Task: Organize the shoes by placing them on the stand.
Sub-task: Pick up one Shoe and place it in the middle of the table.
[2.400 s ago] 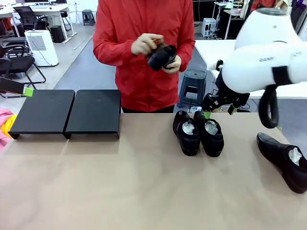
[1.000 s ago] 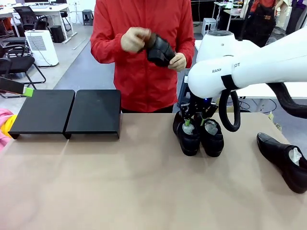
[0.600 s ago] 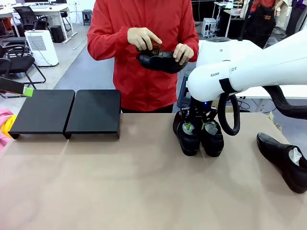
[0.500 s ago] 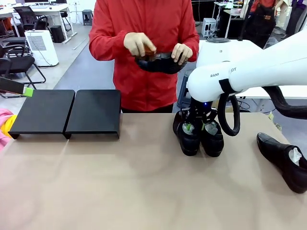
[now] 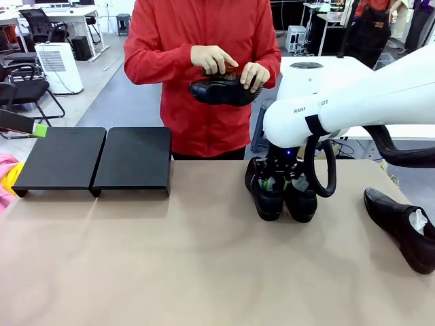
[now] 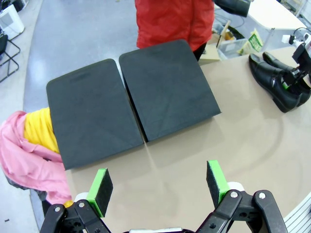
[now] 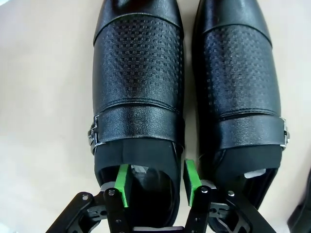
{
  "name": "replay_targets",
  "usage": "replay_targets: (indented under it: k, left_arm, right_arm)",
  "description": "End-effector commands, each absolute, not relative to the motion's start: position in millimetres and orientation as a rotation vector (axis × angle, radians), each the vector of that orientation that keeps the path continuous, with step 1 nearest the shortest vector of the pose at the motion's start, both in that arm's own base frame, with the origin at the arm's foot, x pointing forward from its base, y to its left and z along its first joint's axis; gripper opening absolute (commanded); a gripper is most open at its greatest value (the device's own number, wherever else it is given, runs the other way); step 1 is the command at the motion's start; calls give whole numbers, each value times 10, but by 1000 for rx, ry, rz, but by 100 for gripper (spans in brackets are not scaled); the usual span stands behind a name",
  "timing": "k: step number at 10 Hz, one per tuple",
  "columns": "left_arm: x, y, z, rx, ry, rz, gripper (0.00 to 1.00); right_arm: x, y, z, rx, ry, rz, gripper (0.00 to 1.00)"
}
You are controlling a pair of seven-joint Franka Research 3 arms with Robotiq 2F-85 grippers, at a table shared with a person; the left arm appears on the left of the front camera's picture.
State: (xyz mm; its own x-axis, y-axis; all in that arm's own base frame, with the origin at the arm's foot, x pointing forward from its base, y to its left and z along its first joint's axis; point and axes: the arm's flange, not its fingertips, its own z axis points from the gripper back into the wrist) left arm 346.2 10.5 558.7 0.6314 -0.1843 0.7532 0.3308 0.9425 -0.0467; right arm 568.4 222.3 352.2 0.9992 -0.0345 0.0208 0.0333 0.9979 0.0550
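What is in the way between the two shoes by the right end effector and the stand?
Nothing visible. Bare table lies between the pair of shoes at the right end effector and the stand, and the stand's top is free too.

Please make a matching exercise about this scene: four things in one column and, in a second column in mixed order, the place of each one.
Things:
1. stand
2. shoe pair
3. single shoe
4. fourth shoe

Places:
a. in the person's hands
b. near the right edge of the table
c. far left of the table
d. under the right gripper

Pairs: 1-c, 2-d, 3-b, 4-a
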Motion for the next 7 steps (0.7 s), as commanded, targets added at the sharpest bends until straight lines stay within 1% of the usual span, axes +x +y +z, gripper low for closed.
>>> replay_targets:
  k: [1, 2, 4, 7]
  left_arm:
    - [3463, 118, 5589, -191, -840, -302, 100]
    - [3463, 118, 5589, -191, -840, -302, 100]
    - [3463, 118, 5589, -191, -840, -302, 100]
    - [3463, 118, 5589, -191, -840, -302, 100]
  right_arm:
    - [5782, 2247, 3516, 75, -22, -34, 55]
    - [5783, 2248, 3513, 73, -28, -24, 38]
    - [5787, 2250, 3494, 60, -14, -28, 1]
    - [5803, 2235, 3497, 49, 11, -29, 0]
